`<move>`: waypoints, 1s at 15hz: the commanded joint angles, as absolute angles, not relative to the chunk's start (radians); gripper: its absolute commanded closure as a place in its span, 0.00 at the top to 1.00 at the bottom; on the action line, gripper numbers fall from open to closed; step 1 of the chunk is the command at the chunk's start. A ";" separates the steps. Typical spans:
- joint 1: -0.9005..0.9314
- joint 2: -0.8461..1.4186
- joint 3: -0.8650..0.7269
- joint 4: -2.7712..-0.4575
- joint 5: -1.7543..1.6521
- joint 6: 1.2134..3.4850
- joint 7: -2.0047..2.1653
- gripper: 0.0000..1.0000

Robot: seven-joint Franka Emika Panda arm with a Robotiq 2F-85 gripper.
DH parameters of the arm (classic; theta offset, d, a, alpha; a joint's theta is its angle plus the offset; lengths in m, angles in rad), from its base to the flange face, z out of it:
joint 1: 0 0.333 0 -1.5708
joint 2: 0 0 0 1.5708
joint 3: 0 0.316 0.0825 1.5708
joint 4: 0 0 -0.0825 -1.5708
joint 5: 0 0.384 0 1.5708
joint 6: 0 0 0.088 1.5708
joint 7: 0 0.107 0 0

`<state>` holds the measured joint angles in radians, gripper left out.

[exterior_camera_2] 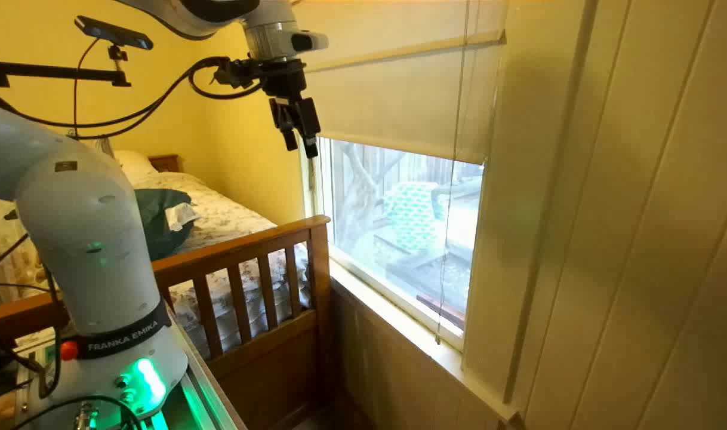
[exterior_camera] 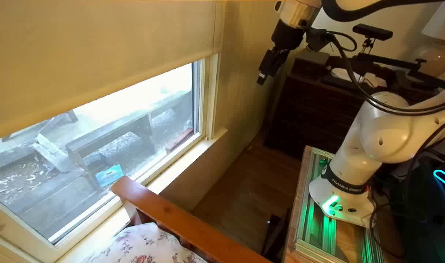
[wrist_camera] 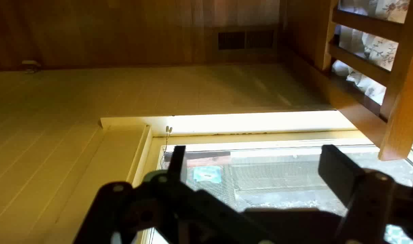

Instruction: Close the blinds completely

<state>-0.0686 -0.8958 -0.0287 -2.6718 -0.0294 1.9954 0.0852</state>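
Note:
The blinds, a cream-beige fabric shade, cover the upper part of the window in both exterior views [exterior_camera: 98, 51] [exterior_camera_2: 393, 101]. Below their bottom edge, the window glass [exterior_camera_2: 363, 197] is uncovered. They do not show in the wrist view. A thin pull cord [exterior_camera_2: 450, 221] hangs in front of the window near one side; its small pale end tips [wrist_camera: 168, 129] show in the wrist view. My gripper [exterior_camera: 262, 78] is open and empty, pointing down in the room near the window; it also shows in an exterior view [exterior_camera_2: 301, 147] and the wrist view [wrist_camera: 252, 157]. It is apart from the cord tips.
A wooden bed footboard [exterior_camera: 186, 219] stands against the window sill [exterior_camera_2: 399, 310]; it also shows in the wrist view [wrist_camera: 403, 112]. A panelled wall [exterior_camera_2: 626, 179] adjoins the window. A dark dresser [exterior_camera: 310, 113] stands behind the arm, with a camera mount [exterior_camera: 387, 60] nearby.

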 commanded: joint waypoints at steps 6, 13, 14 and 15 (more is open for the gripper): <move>-0.073 -0.895 -0.025 -2.669 -0.026 1.992 0.082 1.00; -0.083 -0.807 0.007 -2.627 -0.076 2.272 0.074 1.00; -0.090 -0.786 0.011 -2.623 -0.093 2.343 0.070 1.00; -0.099 -0.767 0.014 -2.618 -0.109 2.407 0.071 1.00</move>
<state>-0.0702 -0.8394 -0.0040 -2.6536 -0.0614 2.2728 0.0794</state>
